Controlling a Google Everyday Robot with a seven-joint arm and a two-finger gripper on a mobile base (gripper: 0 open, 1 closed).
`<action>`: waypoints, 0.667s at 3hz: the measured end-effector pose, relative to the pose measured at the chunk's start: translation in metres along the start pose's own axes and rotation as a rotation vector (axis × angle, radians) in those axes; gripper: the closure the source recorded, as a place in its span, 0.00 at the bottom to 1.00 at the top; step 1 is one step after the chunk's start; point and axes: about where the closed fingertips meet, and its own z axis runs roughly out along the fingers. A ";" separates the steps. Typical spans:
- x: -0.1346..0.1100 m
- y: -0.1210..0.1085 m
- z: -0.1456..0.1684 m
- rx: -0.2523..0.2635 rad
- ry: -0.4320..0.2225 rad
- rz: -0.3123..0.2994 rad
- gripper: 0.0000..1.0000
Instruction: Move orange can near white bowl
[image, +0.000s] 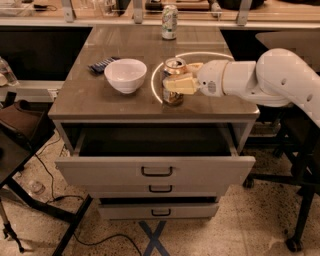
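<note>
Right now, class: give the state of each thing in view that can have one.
gripper: shut on the orange can, right of the white bowl
orange can: upright, gripped
white bowl: upright, empty
white-and-green can: upright, unheld
top drawer: pulled open

Open tabletop (145, 104) lies between the white bowl (125, 75) and the hand (175, 76) clasping the orange can (173, 98).

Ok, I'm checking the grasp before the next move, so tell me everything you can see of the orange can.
The orange can is a shiny coppery-gold drink can, seemingly metal, with a silver top. It is upright over the brown table near the front edge, right of the white bowl with a gap between. The gripper, entering from the right, clasps its middle; a cream finger hides that band. Whether its base touches the table is unclear.
</note>
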 end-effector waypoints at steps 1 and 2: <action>0.000 0.002 0.002 -0.005 0.000 -0.001 0.82; -0.001 0.003 0.005 -0.009 0.000 -0.001 0.59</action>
